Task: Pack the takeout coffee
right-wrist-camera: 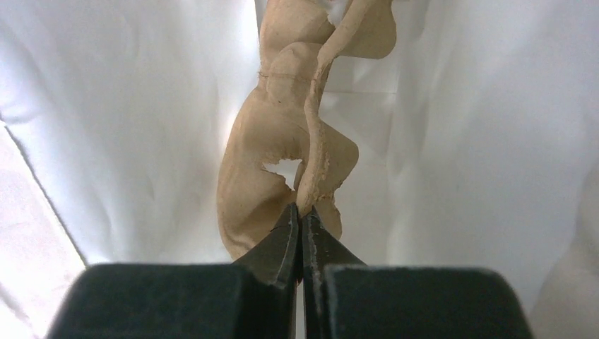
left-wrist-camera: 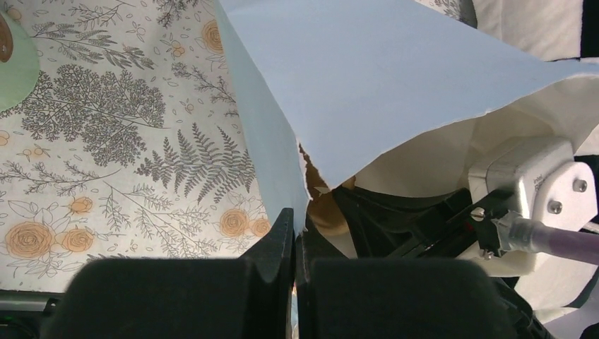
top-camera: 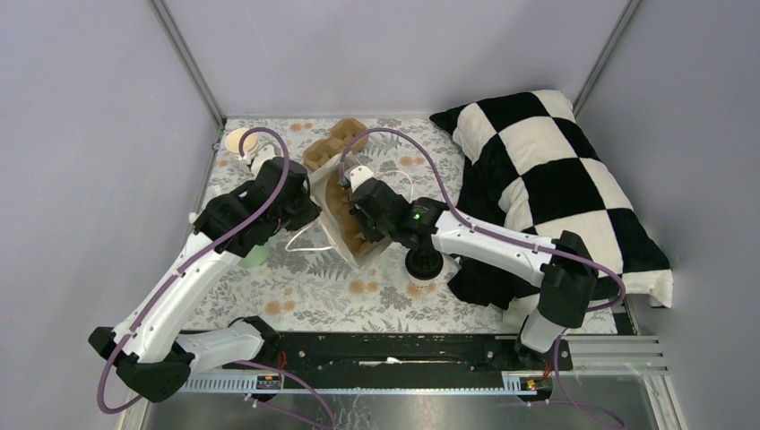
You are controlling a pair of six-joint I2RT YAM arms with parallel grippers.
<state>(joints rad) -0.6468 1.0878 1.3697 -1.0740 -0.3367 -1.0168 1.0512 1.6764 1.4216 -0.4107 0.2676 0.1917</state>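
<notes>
The paper bag (top-camera: pixel 333 235) stands open at the table's middle, white outside (left-wrist-camera: pixel 388 78) and inside (right-wrist-camera: pixel 127 127). My left gripper (left-wrist-camera: pixel 295 226) is shut on the bag's torn rim and holds that side, at the bag's left edge (top-camera: pixel 309 202) from above. My right gripper (right-wrist-camera: pixel 301 215) reaches down inside the bag and is shut on the thin edge of a brown cardboard cup carrier (right-wrist-camera: pixel 282 162). One takeout coffee (top-camera: pixel 423 262), a white cup with a black lid, stands on the table under my right forearm, outside the bag.
A second brown carrier (top-camera: pixel 336 143) lies behind the bag. A stack of cream cups (top-camera: pixel 240 141) stands at the back left. A mint-green cup (top-camera: pixel 255 258) sits under my left arm. A black-and-white checked pillow (top-camera: pixel 556 170) fills the right side.
</notes>
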